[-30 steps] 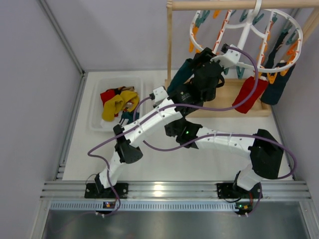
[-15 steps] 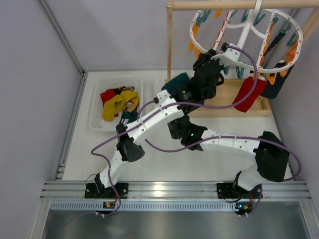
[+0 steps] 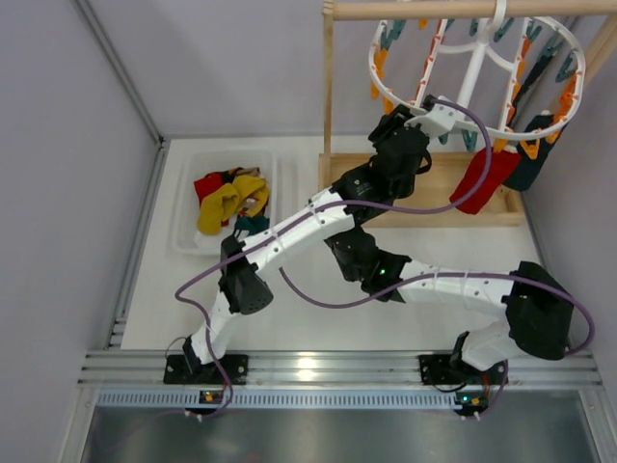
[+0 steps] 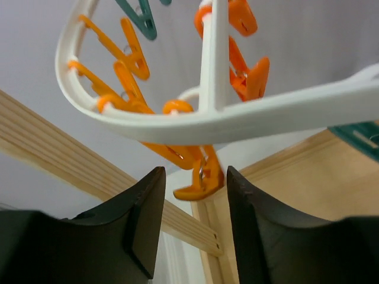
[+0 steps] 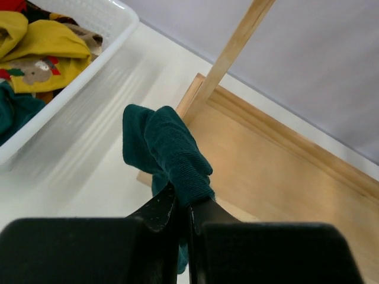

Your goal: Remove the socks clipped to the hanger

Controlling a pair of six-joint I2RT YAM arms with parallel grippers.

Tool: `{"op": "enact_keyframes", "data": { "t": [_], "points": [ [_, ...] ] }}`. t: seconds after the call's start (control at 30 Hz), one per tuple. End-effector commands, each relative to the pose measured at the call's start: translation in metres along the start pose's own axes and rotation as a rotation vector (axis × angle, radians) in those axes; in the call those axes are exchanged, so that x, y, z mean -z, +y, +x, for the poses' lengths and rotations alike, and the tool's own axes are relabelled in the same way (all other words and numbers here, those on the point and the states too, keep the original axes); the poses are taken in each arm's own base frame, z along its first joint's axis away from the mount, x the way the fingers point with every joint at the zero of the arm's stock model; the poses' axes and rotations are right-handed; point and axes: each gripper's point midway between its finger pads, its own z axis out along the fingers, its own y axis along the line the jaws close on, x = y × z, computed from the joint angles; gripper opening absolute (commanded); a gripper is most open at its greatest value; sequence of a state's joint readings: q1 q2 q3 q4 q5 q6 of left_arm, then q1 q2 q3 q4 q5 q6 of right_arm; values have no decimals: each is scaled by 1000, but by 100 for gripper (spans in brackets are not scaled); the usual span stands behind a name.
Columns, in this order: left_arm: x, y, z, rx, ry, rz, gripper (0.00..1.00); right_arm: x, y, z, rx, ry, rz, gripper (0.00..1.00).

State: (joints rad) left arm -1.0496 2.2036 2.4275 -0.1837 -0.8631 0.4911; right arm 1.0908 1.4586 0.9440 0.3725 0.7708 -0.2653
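The left gripper [image 4: 198, 222] is raised beneath the left rim of the hanger [image 4: 237, 121]. Its fingers are partly open and grip nothing, and 1 orange clip [image 4: 198, 183] hangs between their tips. The right gripper [image 5: 180, 207] has its fingers closed tight on 1 dark teal sock [image 5: 169, 151], held free of the hanger above the table [image 5: 89, 183], beside the left corner of the wooden base [image 5: 266, 160]. On the hanger's right side, 1 red sock [image 3: 479, 181] and 1 dark sock [image 3: 532, 159] hang clipped. The white bin [image 3: 185, 231], toward the table's far left corner, contains 1 yellow sock [image 3: 220, 204] among others.
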Motion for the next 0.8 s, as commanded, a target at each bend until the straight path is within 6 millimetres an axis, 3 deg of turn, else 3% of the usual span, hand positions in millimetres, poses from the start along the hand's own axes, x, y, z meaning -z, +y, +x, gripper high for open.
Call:
{"op": "enact_keyframes", "data": {
  "t": [0.0, 0.07, 0.1, 0.17, 0.2, 0.3, 0.33, 0.37, 0.43, 0.5, 0.53, 0.6, 0.63, 0.67, 0.7, 0.73, 0.77],
  "points": [
    [19, 45, -31, 164, -53, -21, 52, 22, 0, -13, -126, -61, -64, 0],
    [26, 53, -35, 198, -59, -14, 58, 32, -2, -11, -184, -74, -89, 0],
    [29, 59, -39, 216, -69, -12, 61, 37, 2, 5, -189, -53, -108, 0],
    [32, 61, -39, 235, -68, -9, 68, 45, -4, 7, -219, -61, -113, 0],
    [34, 63, -40, 243, -67, -10, 71, 49, -2, 21, -208, -37, -123, 0],
    [44, 76, -39, 271, -56, -29, 87, 58, 2, 31, -222, -21, -174, 0],
    [52, 92, -43, 293, -59, -53, 95, 60, 6, 36, -219, -9, -204, 0],
    [54, 92, -34, 293, -41, -57, 97, 61, 9, 39, -220, -1, -217, 0],
    [69, 119, -37, 334, -43, -96, 99, 60, 14, 43, -213, 23, -255, 0],
    [77, 126, -23, 332, -16, -114, 99, 58, 19, 41, -208, 29, -276, 0],
    [88, 145, -27, 355, -26, -134, 99, 57, 24, 40, -206, 32, -301, 0],
    [96, 153, -7, 332, 13, -170, 99, 54, 29, 34, -210, 26, -325, 0],
    [108, 171, -8, 352, 7, -194, 99, 53, 33, 29, -246, 25, -347, 0],
    [111, 175, 8, 331, 41, -227, 99, 49, 38, 28, -246, 31, -360, 0],
    [117, 183, 16, 328, 55, -251, 99, 45, 39, 15, -259, 14, -368, 0],
    [131, 204, 15, 361, 45, -278, 99, 42, 43, 10, -262, 14, -396, 0],
    [136, 206, 30, 352, 65, -292, 99, 36, 52, 12, -251, 33, -410, 0]
  ]
}}
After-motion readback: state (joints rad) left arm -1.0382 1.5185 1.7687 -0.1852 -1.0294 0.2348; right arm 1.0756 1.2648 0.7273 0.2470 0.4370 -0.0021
